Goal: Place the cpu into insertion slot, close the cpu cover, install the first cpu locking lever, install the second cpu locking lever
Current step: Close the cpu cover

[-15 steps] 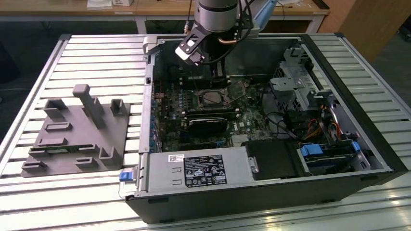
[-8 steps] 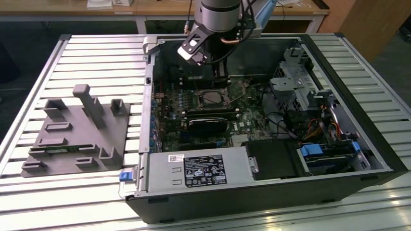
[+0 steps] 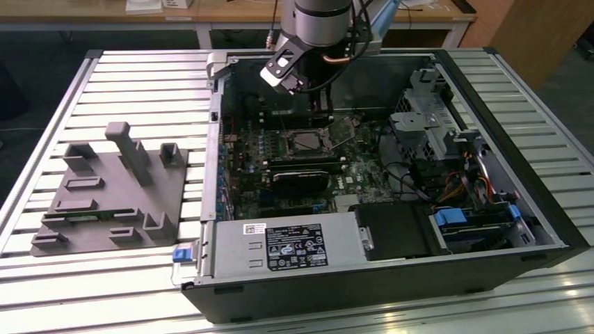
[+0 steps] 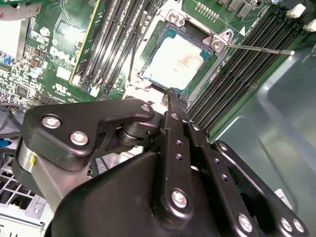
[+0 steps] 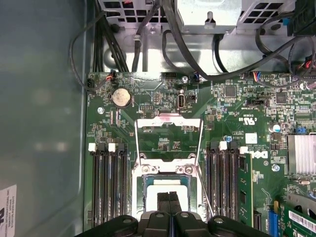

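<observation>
The cpu (image 5: 165,185) lies flat in the insertion slot (image 5: 143,190), its silvery top (image 4: 177,58) showing in both wrist views. The cpu cover (image 5: 168,121) is swung open, away from the slot, and the green board shows through its window. A thin locking lever (image 4: 256,48) sticks out loose beside the socket, and another thin rod (image 5: 205,195) runs along the socket's side. My gripper (image 5: 169,200) is shut with nothing between its black fingers, and its tip (image 4: 174,94) hovers over the cpu's near edge. In the exterior view the gripper (image 3: 322,104) reaches down into the open case above the socket (image 3: 304,142).
Black memory slots (image 5: 106,182) flank the socket on both sides. A dark card (image 3: 302,170), a power supply (image 3: 292,247) and a drive cage (image 3: 422,129) with cables crowd the case. A grey fixture (image 3: 116,195) stands on the slatted table at the exterior view's left.
</observation>
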### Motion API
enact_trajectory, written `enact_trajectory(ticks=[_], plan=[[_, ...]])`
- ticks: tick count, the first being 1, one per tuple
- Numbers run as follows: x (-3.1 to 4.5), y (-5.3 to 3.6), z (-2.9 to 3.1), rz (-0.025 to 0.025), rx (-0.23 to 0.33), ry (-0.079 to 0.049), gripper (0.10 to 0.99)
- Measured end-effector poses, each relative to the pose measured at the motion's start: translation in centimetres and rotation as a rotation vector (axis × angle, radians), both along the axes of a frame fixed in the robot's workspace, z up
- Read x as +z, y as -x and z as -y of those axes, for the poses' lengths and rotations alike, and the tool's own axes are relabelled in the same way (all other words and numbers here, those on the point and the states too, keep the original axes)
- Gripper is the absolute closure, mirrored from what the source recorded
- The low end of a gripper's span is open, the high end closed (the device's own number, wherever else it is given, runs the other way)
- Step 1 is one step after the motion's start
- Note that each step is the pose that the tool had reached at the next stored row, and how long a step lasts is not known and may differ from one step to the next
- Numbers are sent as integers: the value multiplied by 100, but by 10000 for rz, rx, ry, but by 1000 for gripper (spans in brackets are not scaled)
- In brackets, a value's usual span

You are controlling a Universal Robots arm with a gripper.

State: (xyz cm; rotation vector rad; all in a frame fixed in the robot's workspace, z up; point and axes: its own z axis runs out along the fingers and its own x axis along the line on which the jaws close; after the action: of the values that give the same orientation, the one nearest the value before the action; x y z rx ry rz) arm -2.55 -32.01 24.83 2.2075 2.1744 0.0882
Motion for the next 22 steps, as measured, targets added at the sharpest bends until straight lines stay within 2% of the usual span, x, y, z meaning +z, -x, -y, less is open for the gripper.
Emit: enact_trajectory(ticks=[12, 22], plan=[[0, -43, 0, 0, -1, 0, 980], [0, -119, 0, 0, 0, 0, 980]])
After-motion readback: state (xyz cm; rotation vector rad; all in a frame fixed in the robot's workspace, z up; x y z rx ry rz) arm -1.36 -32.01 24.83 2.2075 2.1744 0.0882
